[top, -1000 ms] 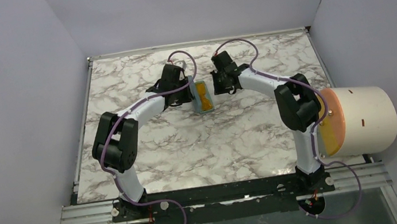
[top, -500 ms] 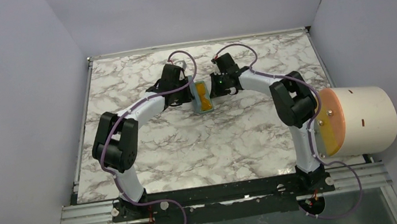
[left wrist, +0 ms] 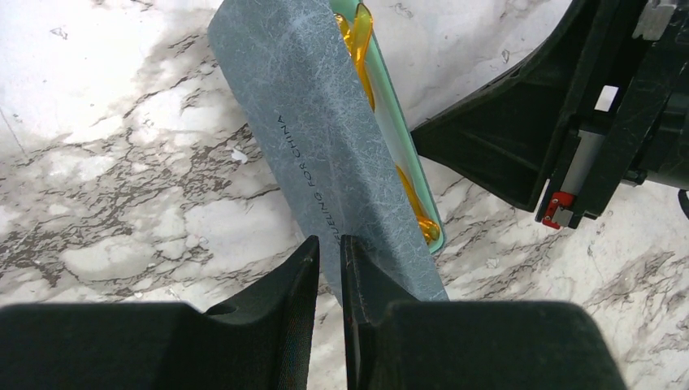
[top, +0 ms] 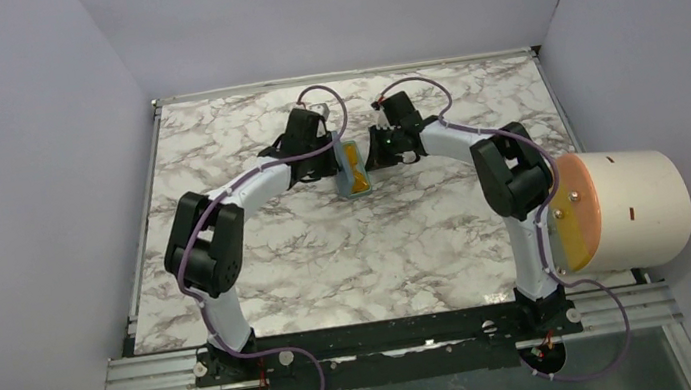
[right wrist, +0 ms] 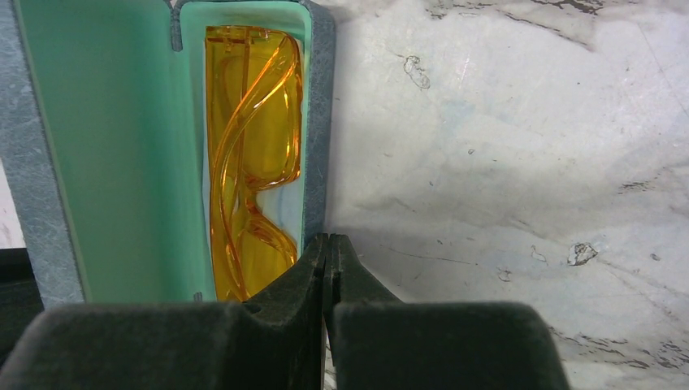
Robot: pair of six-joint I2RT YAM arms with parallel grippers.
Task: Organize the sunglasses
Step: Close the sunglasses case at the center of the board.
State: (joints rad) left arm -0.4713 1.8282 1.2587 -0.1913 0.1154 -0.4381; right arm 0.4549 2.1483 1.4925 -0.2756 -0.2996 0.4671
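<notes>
Two arms meet at the far middle of the marble table (top: 330,258). On the left side, the left gripper (left wrist: 329,242) is down at the grey outer face of the case (left wrist: 325,122). Its jaws stand a sliver apart and the lid's lower edge runs right up to that gap; can't tell if the lid is actually pinched. The lid is tilted up off the table, so the case is partly open, with teal-green lining showing along the rim.

In the middle, the sunglasses (right wrist: 252,146) lie folded inside the case's tray. They are orange and see-through, set lengthwise, with a temple arm crossing over the lenses. They sit against the tray's right wall, and the lid's teal inside is to their left in the right wrist view.

On the right side, the right gripper (right wrist: 325,240) has its fingers pressed together with nothing between them. Its tips are right at the outer right wall of the case, low over the marble.

Far right, near the table edge and beside the right arm's elbow, a white cylinder (top: 641,207) lies on its side, its orange end disc facing the arm.
</notes>
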